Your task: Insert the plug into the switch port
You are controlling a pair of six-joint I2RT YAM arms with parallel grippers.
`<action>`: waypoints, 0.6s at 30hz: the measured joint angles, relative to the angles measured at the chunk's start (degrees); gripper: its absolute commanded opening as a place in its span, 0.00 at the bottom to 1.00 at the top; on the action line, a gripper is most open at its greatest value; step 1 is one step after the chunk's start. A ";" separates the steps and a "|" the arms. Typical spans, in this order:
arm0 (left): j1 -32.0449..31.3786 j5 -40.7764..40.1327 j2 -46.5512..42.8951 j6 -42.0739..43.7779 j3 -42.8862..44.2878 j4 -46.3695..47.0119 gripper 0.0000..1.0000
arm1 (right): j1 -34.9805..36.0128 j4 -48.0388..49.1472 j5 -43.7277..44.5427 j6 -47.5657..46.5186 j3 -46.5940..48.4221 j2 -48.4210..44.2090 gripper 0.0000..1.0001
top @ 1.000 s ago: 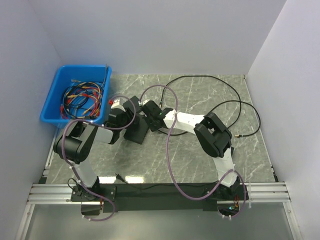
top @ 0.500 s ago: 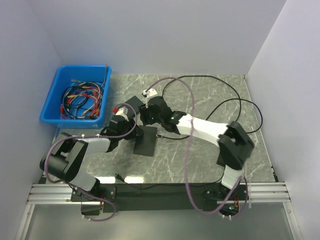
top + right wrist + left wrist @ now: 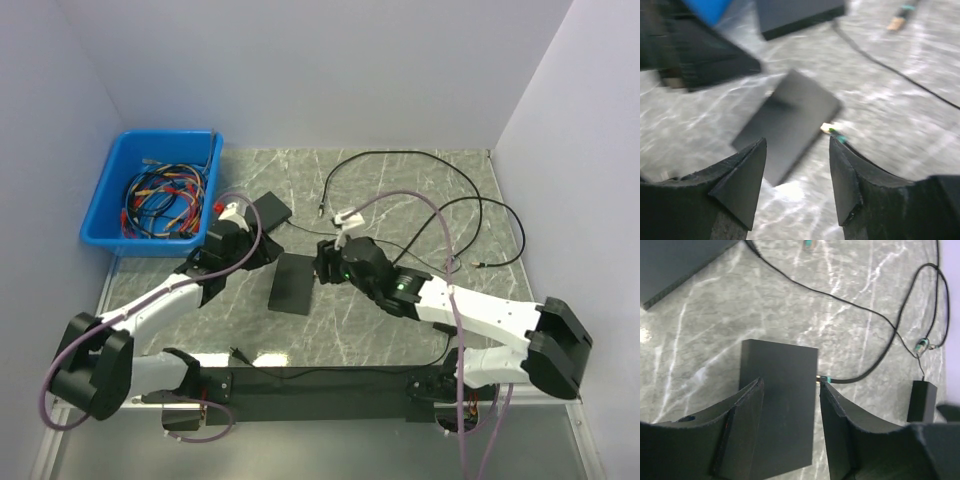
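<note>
The switch point(image 3: 292, 283) is a flat black box lying on the marble table. It also shows in the left wrist view point(image 3: 777, 405) and, blurred, in the right wrist view point(image 3: 790, 120). The plug point(image 3: 826, 379) has a teal band and ends a black cable. Its tip sits against the switch's side edge, and it also shows in the right wrist view point(image 3: 831, 129). I cannot tell whether it is in a port. My left gripper point(image 3: 791, 385) is open and empty just above the switch. My right gripper point(image 3: 797, 142) is open and empty, above the switch's corner near the plug.
A second black box point(image 3: 270, 211) lies behind the switch. A blue bin point(image 3: 110, 200) full of cables stands at the back left. Black cables point(image 3: 440, 180) loop across the back right. A small black block point(image 3: 922, 400) stands right of the plug.
Both arms have drawn back from the switch. The right gripper moved up, and the left gripper rose less. The second black box is now uncovered.
</note>
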 measured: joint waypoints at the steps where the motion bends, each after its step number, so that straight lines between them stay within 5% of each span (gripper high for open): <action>1: -0.31 -0.20 -0.76 0.00 0.07 -0.28 0.54 | -0.17 -0.46 1.68 0.09 -0.92 -1.31 0.63; 9: -5.92 -7.13 1.22 1.92 5.20 -4.90 0.65 | -7.23 -3.48 12.83 1.09 -0.28 -3.28 0.63; 10: -6.80 -8.79 2.19 2.43 6.36 -5.16 0.83 | -8.94 -3.89 12.74 1.46 0.13 -2.89 0.63; 12: -8.52 -12.59 4.39 4.11 9.16 -5.46 0.98 | -12.13 -4.04 12.11 2.64 0.39 -2.16 0.63; 18: -11.37 -19.41 13.94 9.14 17.64 -5.38 0.97 | -16.24 -4.20 10.78 5.53 -0.63 -1.53 0.61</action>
